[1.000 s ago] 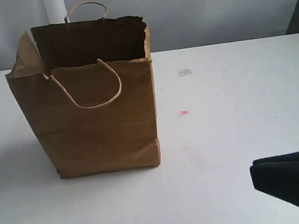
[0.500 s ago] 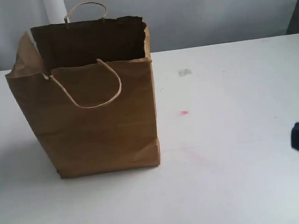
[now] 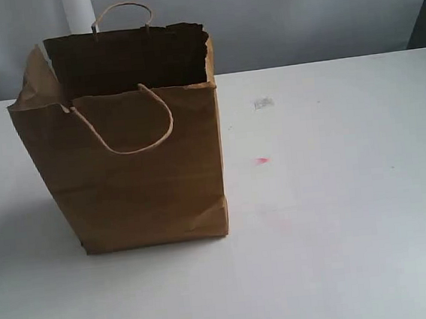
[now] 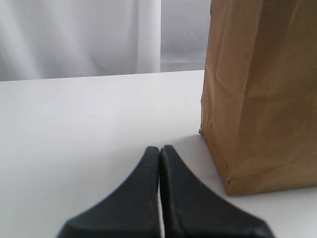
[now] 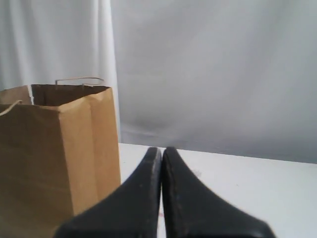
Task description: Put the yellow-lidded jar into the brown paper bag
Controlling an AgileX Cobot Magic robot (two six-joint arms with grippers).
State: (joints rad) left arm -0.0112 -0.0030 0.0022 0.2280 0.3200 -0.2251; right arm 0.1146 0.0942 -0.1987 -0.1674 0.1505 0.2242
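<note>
Nearest, the right gripper (image 5: 162, 151) has pulled back out of the exterior view, its jaws pressed together on nothing; the left gripper (image 4: 159, 151) is likewise closed and empty. Beyond, the brown paper bag (image 3: 140, 181) stands upright on the white table (image 3: 337, 193). The yellow-lidded jar shows nowhere; probably it already sits inside the bag, hidden

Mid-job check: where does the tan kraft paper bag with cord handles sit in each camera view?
Exterior: tan kraft paper bag stands left of centre, mouth open.
Left wrist: its lower corner, just past the left gripper.
Right wrist: its rim and side, beside the right gripper.
Shared landmark: the white table.
</note>
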